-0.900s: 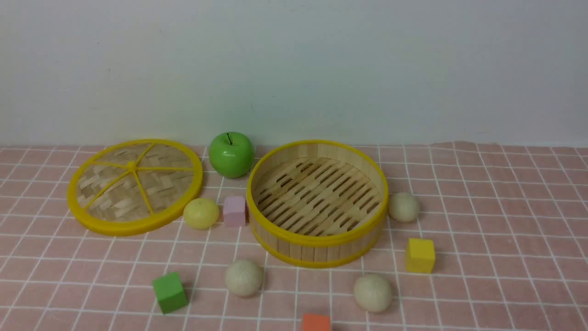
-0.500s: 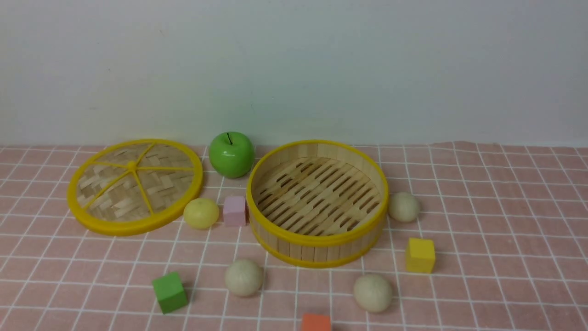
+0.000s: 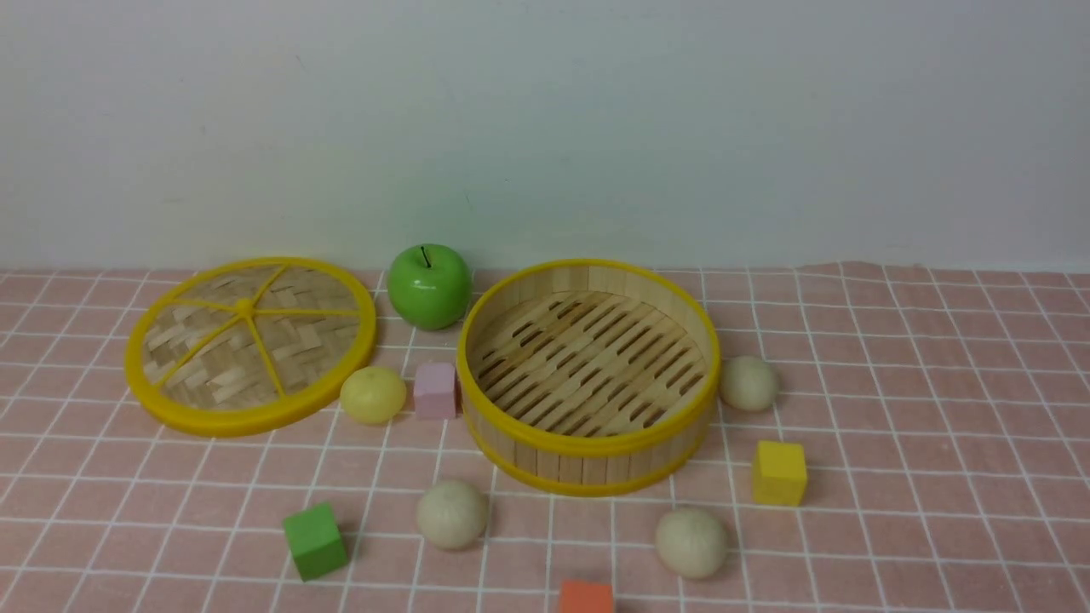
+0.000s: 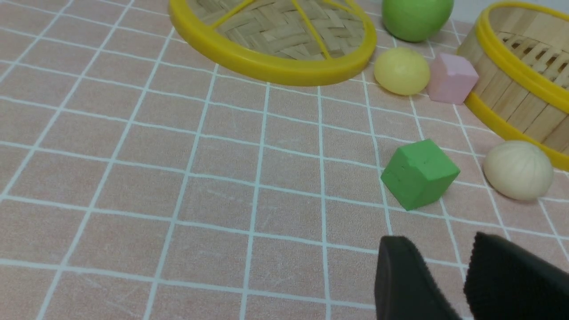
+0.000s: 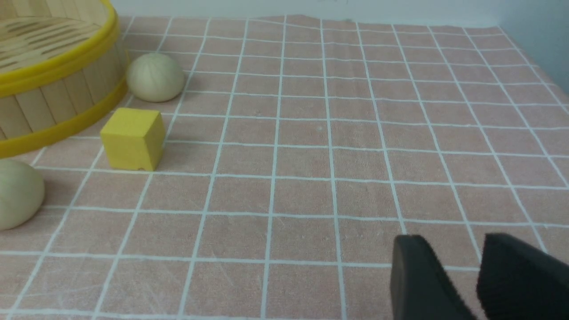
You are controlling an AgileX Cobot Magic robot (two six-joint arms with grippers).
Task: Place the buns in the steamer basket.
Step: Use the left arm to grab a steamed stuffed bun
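Note:
The steamer basket [image 3: 588, 444] stands empty at mid-table. Around it on the cloth lie several buns: a pale yellow bun [image 3: 373, 395] to its left, a beige bun [image 3: 451, 514] at front left, a beige bun [image 3: 691, 542] at front right, and a beige bun [image 3: 748, 383] at its right. Neither gripper shows in the front view. My left gripper [image 4: 438, 242] hovers empty over the cloth, short of the front-left bun [image 4: 518, 170], jaws part open. My right gripper [image 5: 444, 242] is likewise empty, well away from the right bun [image 5: 155, 77].
The woven lid [image 3: 249, 345] lies at the back left, with a green apple [image 3: 428, 286] beside it. A pink cube [image 3: 435, 391] touches the basket's left wall. A green cube [image 3: 314, 541], an orange cube [image 3: 586, 598] and a yellow cube [image 3: 779, 472] lie in front.

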